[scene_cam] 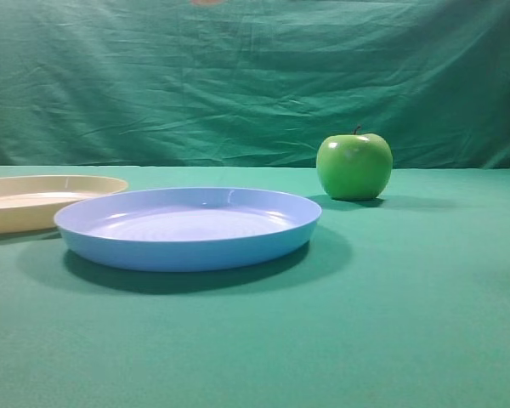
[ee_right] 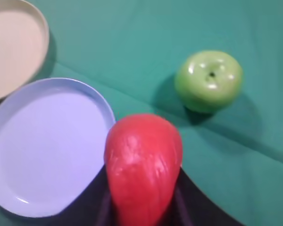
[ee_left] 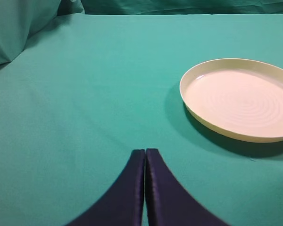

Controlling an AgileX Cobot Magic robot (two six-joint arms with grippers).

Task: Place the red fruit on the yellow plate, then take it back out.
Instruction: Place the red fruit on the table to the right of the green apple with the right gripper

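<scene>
The red fruit (ee_right: 144,162) fills the lower middle of the right wrist view, held between the dark fingers of my right gripper (ee_right: 142,207), high above the table near the blue plate's right rim. In the exterior view only a sliver of the red fruit (scene_cam: 206,2) shows at the top edge. The yellow plate (scene_cam: 34,183) lies at the far left with nothing on it, and the same plate (ee_left: 240,101) shows in the left wrist view, ahead and right of my left gripper (ee_left: 145,153), whose fingers are pressed together with nothing between them.
A light blue plate (scene_cam: 187,225) sits in the middle, just right of the yellow one. A glossy green apple (scene_cam: 354,166) with a stem stands behind it to the right. Green cloth covers the table and hangs as a backdrop.
</scene>
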